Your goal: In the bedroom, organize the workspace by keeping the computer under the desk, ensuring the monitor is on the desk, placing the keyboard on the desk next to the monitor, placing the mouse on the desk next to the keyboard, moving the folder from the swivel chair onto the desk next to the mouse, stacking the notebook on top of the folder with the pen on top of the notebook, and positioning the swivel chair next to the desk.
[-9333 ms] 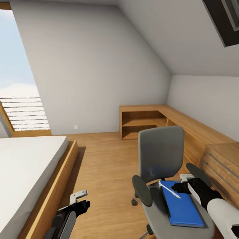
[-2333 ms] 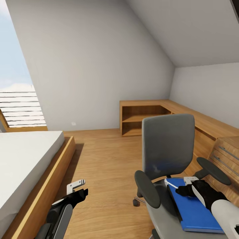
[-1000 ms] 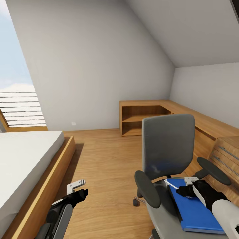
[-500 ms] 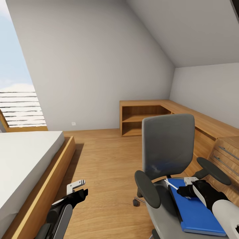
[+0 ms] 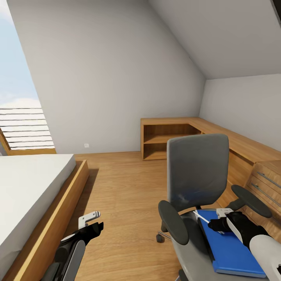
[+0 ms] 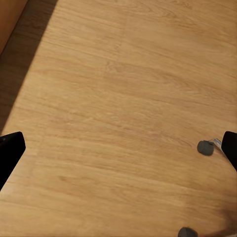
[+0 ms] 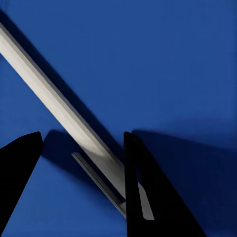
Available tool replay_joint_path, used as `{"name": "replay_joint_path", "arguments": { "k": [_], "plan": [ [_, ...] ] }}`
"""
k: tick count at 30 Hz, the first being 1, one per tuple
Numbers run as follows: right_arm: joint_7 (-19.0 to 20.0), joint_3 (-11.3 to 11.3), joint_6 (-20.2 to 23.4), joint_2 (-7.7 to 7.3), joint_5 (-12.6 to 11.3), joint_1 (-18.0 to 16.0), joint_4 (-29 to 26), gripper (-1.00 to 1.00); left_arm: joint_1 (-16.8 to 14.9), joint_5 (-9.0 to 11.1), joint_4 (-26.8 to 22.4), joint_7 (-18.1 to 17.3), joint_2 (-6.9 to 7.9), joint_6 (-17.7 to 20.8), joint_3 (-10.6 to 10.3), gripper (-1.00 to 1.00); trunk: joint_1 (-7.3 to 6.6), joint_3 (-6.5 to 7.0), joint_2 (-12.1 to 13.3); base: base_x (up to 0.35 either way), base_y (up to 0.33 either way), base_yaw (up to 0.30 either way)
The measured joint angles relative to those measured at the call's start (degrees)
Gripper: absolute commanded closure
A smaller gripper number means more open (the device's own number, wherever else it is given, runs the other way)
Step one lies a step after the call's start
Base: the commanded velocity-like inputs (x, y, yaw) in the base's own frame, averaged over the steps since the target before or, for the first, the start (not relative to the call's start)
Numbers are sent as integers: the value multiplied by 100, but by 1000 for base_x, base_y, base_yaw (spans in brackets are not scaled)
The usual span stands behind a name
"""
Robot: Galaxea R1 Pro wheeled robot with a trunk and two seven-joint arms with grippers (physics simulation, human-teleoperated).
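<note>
The grey swivel chair (image 5: pixel 197 171) stands at the right with the blue folder (image 5: pixel 230 249) flat on its seat. A thin white pen (image 5: pixel 201 217) lies slantwise across the folder's far end. My right gripper (image 5: pixel 214 223) hangs low over that end. In the right wrist view the right gripper (image 7: pixel 81 143) is open and straddles the pen (image 7: pixel 54 98), which runs under one black finger (image 7: pixel 148 197) on the folder (image 7: pixel 148 59). My left gripper (image 5: pixel 95 221) is open over bare floor, its open fingers (image 6: pixel 12 150) far apart. The desk, monitor, keyboard, mouse, computer and notebook are out of view.
A bed (image 5: pixel 27 187) in a wooden frame takes up the left side. A low light-wood shelf unit (image 5: pixel 168 136) runs along the far and right walls, ending in drawers (image 5: pixel 269 179). Open wood floor (image 5: pixel 125 187) lies between bed and chair. A chair caster (image 6: pixel 205 147) shows near my left gripper.
Since the oldest frame the view has shifted and the chair looks nearer. Over the last second nothing has visibly moved; my right gripper stays over the pen.
</note>
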Motion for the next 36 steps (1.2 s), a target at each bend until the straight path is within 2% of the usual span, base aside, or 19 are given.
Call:
{"name": "replay_joint_path", "arguments": {
  "k": [9, 15, 36],
  "plan": [
    [6, -1, 12, 0, -6, 0, -2, 100, 1, -1, 1, 0, 0, 0, 0, -100, 0, 0, 0, 0, 0, 0],
    [14, 8, 326, 1, -28, 1, -98, 100, 1, -2, 1, 0, 0, 0, 0, -100, 0, 0, 0, 0, 0, 0],
    [18, 12, 352, 0, -9, 0, -107, 100, -1, 0, 1, 0, 0, 0, 0, -100, 0, 0, 0, 0, 0, 0]
  ]
}}
